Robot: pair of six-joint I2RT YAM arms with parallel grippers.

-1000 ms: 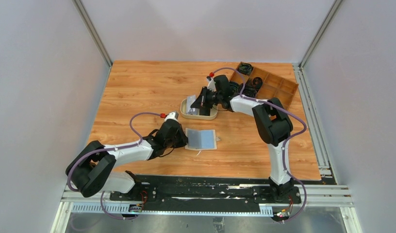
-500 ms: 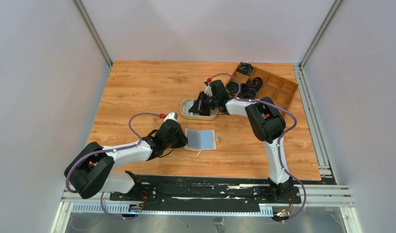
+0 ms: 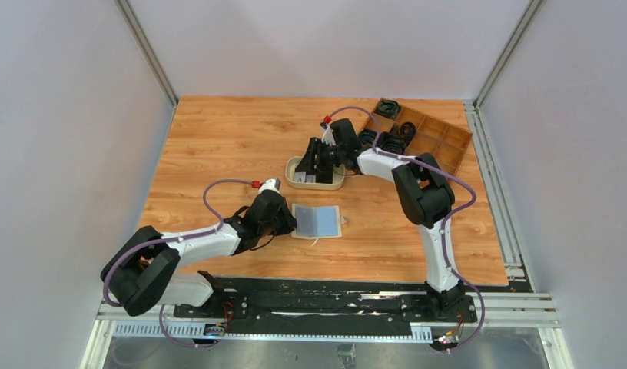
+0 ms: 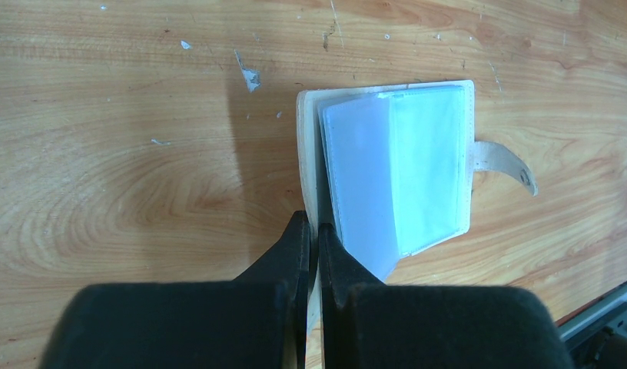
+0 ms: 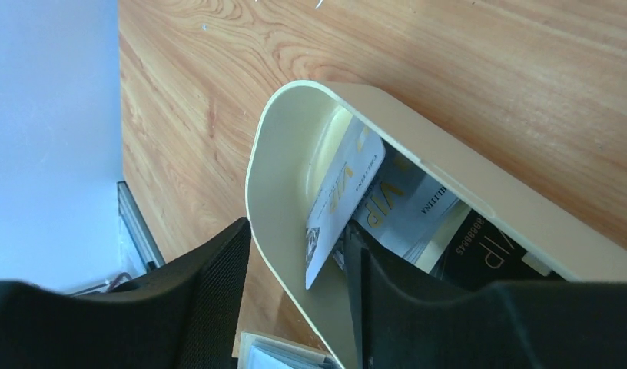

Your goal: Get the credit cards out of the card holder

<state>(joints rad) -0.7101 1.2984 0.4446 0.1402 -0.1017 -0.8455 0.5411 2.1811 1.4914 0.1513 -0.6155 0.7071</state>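
Observation:
The cream card holder lies open on the wood, showing its pale blue sleeves, with its strap to the right. My left gripper is shut on the edge of its left cover. My right gripper hangs open over the oval beige dish, one finger outside the rim and one inside. Three credit cards are in the dish. A white one leans on the wall, free of the fingers. A pale blue one and a black one lie flat.
A brown wooden compartment tray holding black cable coils stands at the back right, just behind my right arm. A corner of the card holder shows below the dish in the right wrist view. Grey walls enclose the table.
My right gripper has gone from shut to open over the dish, and the white card it carried now leans inside. The left gripper and the card holder have not moved.

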